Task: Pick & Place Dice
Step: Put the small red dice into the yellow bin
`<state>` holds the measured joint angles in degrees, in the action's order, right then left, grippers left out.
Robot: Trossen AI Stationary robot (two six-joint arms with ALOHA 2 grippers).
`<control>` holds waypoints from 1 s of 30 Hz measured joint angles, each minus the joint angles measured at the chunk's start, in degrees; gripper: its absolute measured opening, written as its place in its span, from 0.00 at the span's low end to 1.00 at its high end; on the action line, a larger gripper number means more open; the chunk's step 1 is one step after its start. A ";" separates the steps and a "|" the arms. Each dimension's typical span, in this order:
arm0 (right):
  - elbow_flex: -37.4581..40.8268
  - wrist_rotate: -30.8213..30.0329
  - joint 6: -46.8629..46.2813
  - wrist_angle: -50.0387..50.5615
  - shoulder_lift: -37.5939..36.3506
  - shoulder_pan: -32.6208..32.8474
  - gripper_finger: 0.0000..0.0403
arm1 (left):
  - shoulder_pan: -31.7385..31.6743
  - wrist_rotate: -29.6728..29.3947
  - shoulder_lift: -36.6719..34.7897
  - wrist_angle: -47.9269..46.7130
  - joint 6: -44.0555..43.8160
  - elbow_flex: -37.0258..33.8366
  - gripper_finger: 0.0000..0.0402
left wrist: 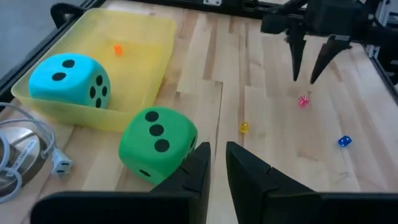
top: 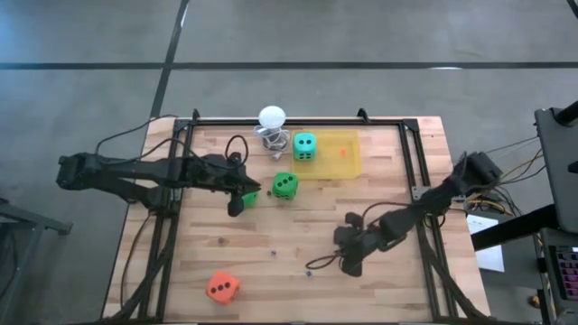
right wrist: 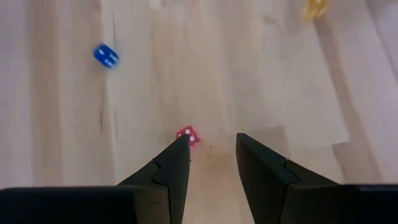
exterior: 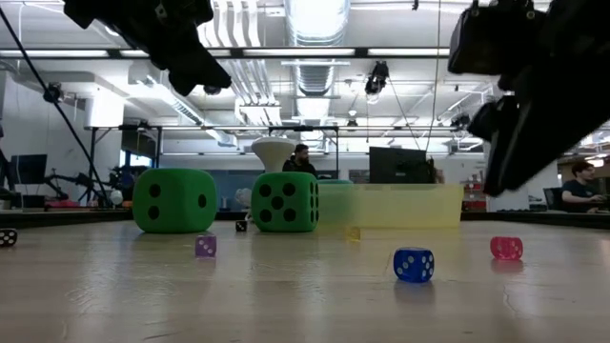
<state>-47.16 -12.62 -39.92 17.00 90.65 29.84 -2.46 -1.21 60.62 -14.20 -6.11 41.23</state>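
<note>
The nearer bright green soft die with black pips [top: 250, 197] sits on the table right at the tip of the left gripper [top: 239, 203], which the low view shows hanging above the table rather than on it. In the left wrist view that gripper's two dark fingers [left wrist: 252, 171] stand a narrow gap apart with nothing between them.

A second bright green soft die [left wrist: 158, 143] lies just past the fingertips and to one side, touching neither finger. Farther ahead of the left gripper, the teal soft die with black pips [left wrist: 68, 81] rests inside a shallow translucent yellow plastic tray [left wrist: 149, 31], against its near wall. A tiny orange piece [left wrist: 118, 50] lies in the tray's far part. The orange-red soft die with black pips [top: 222, 287] sits well apart from both grippers, near the table's front edge on the left arm's side.

The right gripper [right wrist: 211, 138] points down at the wooden tabletop [top: 298, 226] with its fingers apart and empty. A tiny pink-red die with white pips [right wrist: 187, 134] lies just beside one fingertip, outside the gap. A tiny blue die [right wrist: 106, 55] and a tiny yellow die [right wrist: 313, 7] lie farther off on the boards.

Beside the tray, a small white lamp with a coiled cord [top: 272, 117] stands by the table's back edge.
</note>
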 joint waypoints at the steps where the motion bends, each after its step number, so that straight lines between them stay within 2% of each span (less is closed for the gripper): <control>1: -0.31 0.44 0.00 -0.42 1.05 0.15 0.31 | 0.00 0.00 0.06 -0.34 0.01 -0.02 0.15; 10: -2.63 3.67 0.21 -2.68 5.59 0.68 0.30 | 0.11 2.83 0.90 -1.58 0.18 0.00 0.15; 30: -2.31 0.48 0.87 -2.88 8.01 0.64 0.30 | 0.44 3.87 2.45 -2.49 0.16 -0.04 0.15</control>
<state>-49.47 -12.14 -39.05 14.13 98.65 30.48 -2.02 2.66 63.07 -16.69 -5.96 41.19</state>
